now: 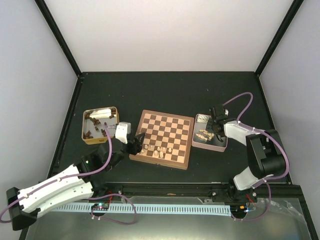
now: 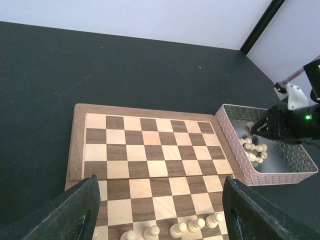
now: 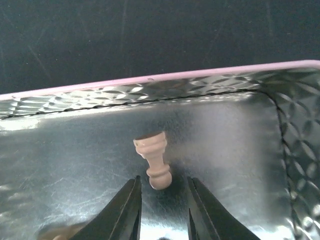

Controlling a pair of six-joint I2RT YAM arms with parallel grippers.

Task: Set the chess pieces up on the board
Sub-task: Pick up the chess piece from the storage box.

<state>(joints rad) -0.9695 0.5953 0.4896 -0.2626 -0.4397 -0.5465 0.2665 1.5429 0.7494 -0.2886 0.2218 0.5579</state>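
Note:
The chessboard (image 1: 167,131) lies mid-table, with several pale pawns (image 1: 158,150) standing in a row near its front edge. My left gripper (image 1: 136,144) hovers at the board's near left corner, open and empty. In the left wrist view its wide-apart fingers (image 2: 75,212) frame the board (image 2: 150,150) and the pawns (image 2: 196,226). My right gripper (image 1: 216,126) reaches down into the pink tin (image 1: 222,145). In the right wrist view it (image 3: 163,181) is open, its tips either side of the head of a pale pawn (image 3: 154,150) lying on the tin floor (image 3: 75,165), not clamped.
A gold tin (image 1: 86,131) with several dark brown pieces sits left of the board. More pale pieces (image 1: 205,134) lie in the pink tin, also seen in the left wrist view (image 2: 254,147). The tin's rim (image 3: 150,79) runs close behind the pawn.

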